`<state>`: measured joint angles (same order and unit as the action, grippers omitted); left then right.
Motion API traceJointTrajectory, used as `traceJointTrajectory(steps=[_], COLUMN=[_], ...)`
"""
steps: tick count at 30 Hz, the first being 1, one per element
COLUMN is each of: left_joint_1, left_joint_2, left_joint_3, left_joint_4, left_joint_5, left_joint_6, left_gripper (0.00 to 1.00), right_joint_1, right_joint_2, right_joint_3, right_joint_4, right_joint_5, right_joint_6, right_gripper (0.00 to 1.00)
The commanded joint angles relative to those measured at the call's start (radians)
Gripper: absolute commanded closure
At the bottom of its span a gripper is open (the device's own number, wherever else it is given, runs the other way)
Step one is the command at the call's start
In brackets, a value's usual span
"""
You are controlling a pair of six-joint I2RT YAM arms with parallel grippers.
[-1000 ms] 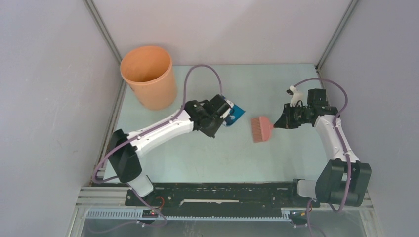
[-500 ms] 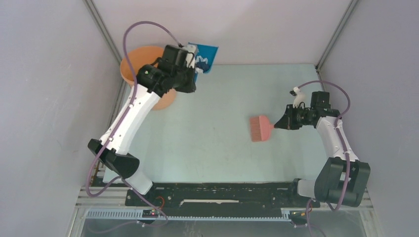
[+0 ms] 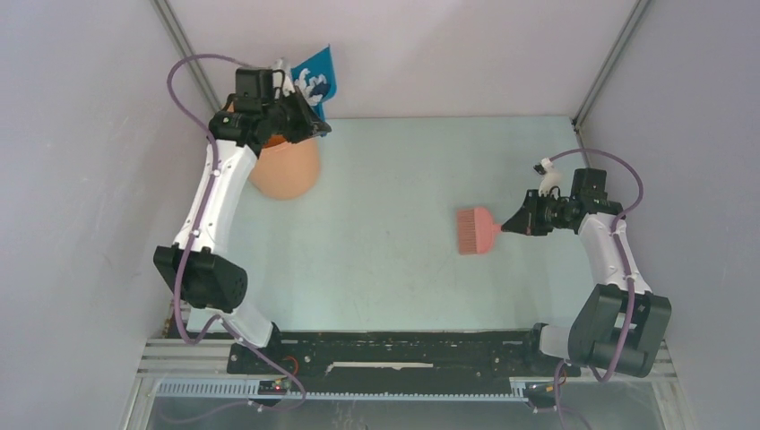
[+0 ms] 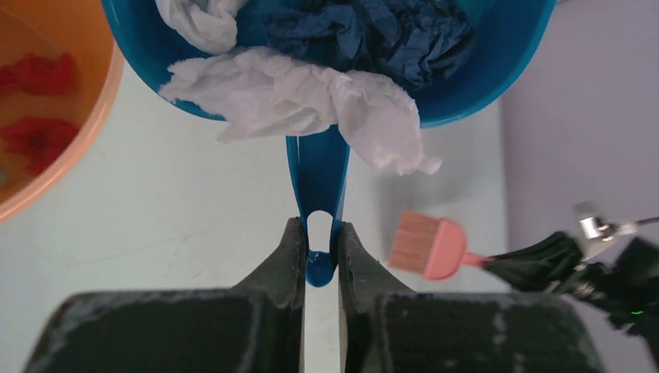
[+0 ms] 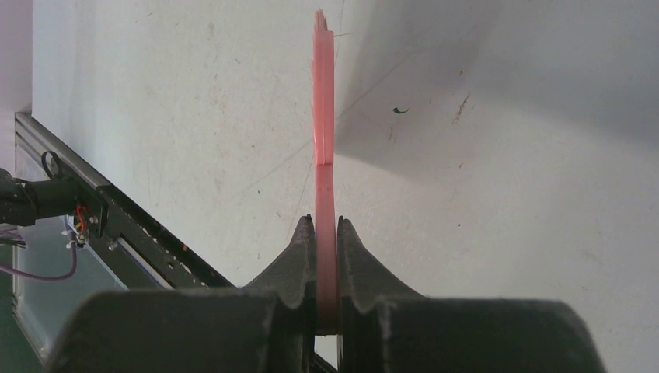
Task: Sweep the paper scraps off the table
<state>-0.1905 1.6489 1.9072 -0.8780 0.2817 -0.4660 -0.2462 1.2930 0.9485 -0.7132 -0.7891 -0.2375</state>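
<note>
Emptying stage, apparently. Left gripper (image 4: 319,237) pinching blue dustpan (image 4: 317,171) by its handle, raised just beside orange bucket (image 3: 289,168). Paper scraps (image 4: 311,89), white and dark blue, heaped in pan. Right gripper (image 5: 326,229) clamped on pink brush (image 5: 324,101), well right of bucket, over table (image 3: 394,269). Next: carry pan over bucket mouth, tilt.

bench (image 3: 403,278): pale mint-green, matte, lightly scratched | standing on it: orange bucket (image 3: 291,170), upright, far-left corner | borders: grey walls (image 3: 81,179), metal rails (image 3: 185,49)
</note>
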Motion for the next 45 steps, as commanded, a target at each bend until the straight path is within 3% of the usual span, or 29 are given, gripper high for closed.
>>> traceJointTrajectory(steps=[1,6,10,16,21,36,40,45], left_joint_1=[0.095,0.186,0.253,0.276,0.275,0.274,0.268,0.229], left_joint_2=[-0.071,-0.202,-0.251,-0.167,-0.038,-0.025,-0.047,-0.132], left_joint_3=[-0.185,-0.569,-0.74,-0.871,-0.906,-0.916,-0.917,-0.919], left_joint_4=[0.431,1.107,1.401,1.971,2.298,2.31,2.241,2.032], left_joint_5=[0.305,0.334,0.298,0.274,0.215,0.277,0.322,0.418], left_joint_6=[-0.319,-0.763,-0.955,-1.352,-1.642,-1.61,-1.542,-1.364], left_gripper=[0.99,1.0,1.0,1.0,1.0,1.0,1.0,0.99], right_joint_1=[0.003,0.002,0.004,0.005,0.004,0.005,0.005,0.007], right_joint_2=[-0.014,-0.011,0.001,0.008,0.006,0.014,0.015,0.011], right_joint_3=[0.003,0.003,0.006,0.008,0.008,0.008,0.008,0.008], right_joint_4=[0.023,0.021,0.013,0.007,0.005,0.004,0.003,0.004], right_joint_5=[-0.021,-0.016,-0.012,-0.011,-0.013,-0.009,-0.008,-0.009], right_joint_6=[-0.024,-0.027,-0.033,-0.035,-0.035,-0.035,-0.036,-0.035], right_gripper=[1.0,1.0,1.0,1.0,1.0,1.0,1.0,1.0])
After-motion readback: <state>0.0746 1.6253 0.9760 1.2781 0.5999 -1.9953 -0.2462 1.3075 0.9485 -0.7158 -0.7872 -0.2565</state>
